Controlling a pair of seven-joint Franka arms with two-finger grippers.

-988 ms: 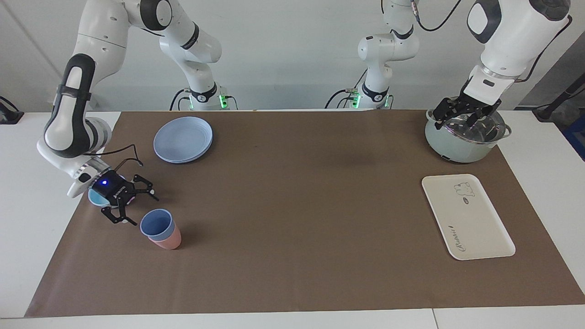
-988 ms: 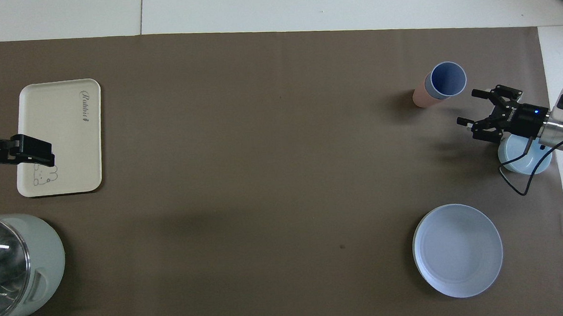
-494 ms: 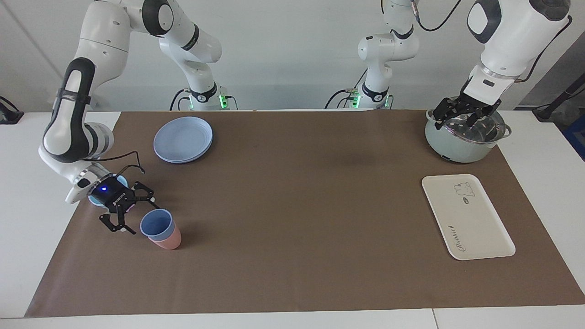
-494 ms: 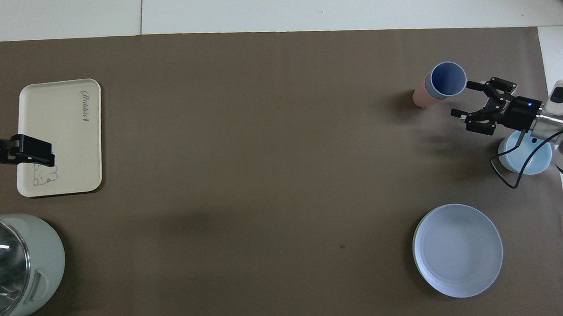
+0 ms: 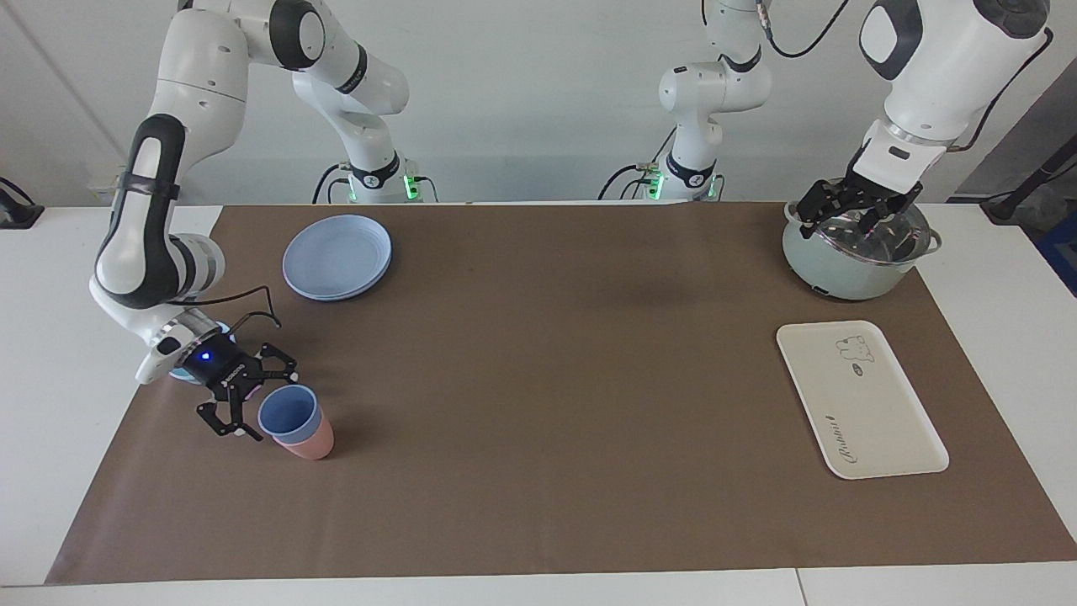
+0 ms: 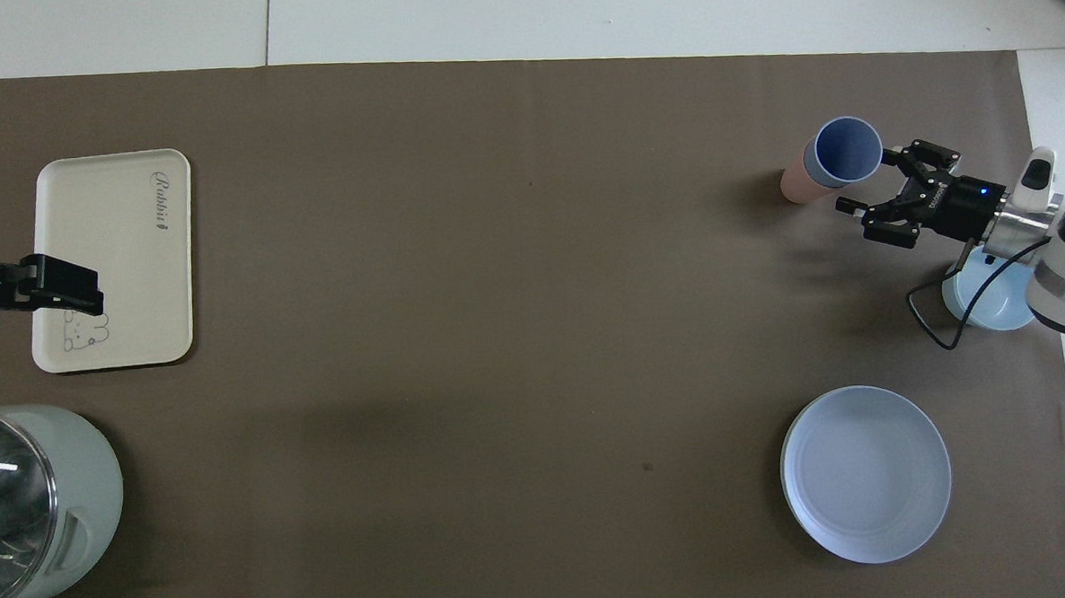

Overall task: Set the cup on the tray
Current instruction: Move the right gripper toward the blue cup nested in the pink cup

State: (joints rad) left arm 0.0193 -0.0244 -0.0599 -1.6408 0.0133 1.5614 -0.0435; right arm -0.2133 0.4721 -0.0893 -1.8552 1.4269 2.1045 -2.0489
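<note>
The right gripper [image 5: 257,396] has slid closer over the last second, from a clear gap away to right beside the cup [image 5: 289,415], fingers spread wide and one tip almost at the rim; so the grasp looks about to begin, though nothing is held yet; the cup sits nested in a pink cup [image 5: 310,443] toward the right arm's end of the table, well apart from the tray [image 5: 875,421] at the left arm's end; the left gripper [image 5: 851,207] waits over the tray, and I cannot tell how its fingers stand; a light-blue bowl [image 6: 991,301] lies under the right arm, a blue plate [image 5: 336,257] nearer the robots; brown mat [image 5: 547,379] on white tables, plain pale wall.
</note>
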